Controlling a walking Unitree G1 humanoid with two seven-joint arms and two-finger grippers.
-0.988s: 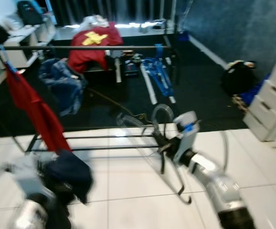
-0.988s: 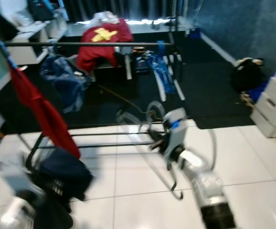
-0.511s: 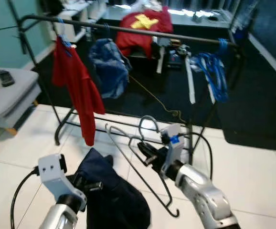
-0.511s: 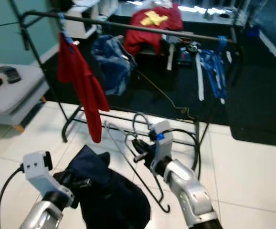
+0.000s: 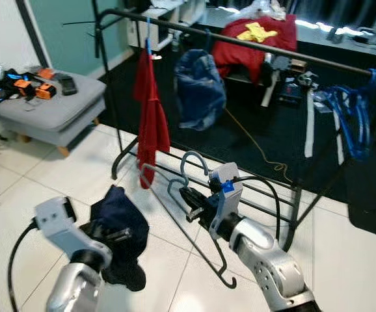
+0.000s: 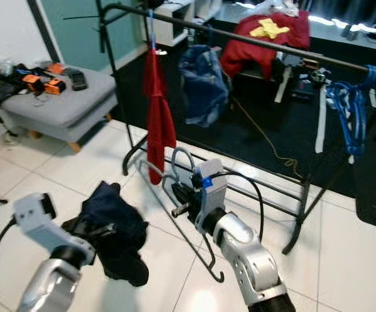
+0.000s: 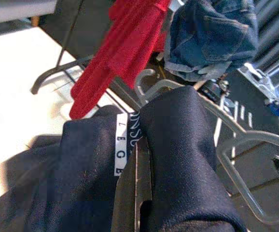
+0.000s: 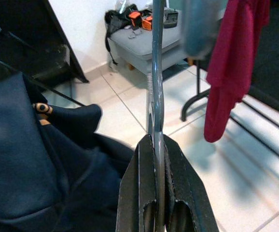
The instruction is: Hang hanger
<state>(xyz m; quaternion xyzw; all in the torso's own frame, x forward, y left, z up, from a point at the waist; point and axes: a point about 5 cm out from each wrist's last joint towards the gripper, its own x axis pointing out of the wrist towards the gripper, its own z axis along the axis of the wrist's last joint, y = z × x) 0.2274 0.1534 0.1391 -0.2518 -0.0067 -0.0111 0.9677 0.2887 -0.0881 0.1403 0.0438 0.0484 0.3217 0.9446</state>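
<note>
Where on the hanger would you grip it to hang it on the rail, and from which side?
Grip the hanger just under its hook, coming in nearly level from the side, as the right gripper does. The hook points up toward the rail, so it stays free to catch. The left gripper holds the dark garment.

Both arms were chunky silver-grey metal tubes with dark ribbed collars further back, and each wrist had a boxy pale grey camera block bolted on. The right gripper had a little blue tag on its block plus a black cable looping off behind. The left gripper trailed its own black cable, and both had long flat black fingers.
</note>
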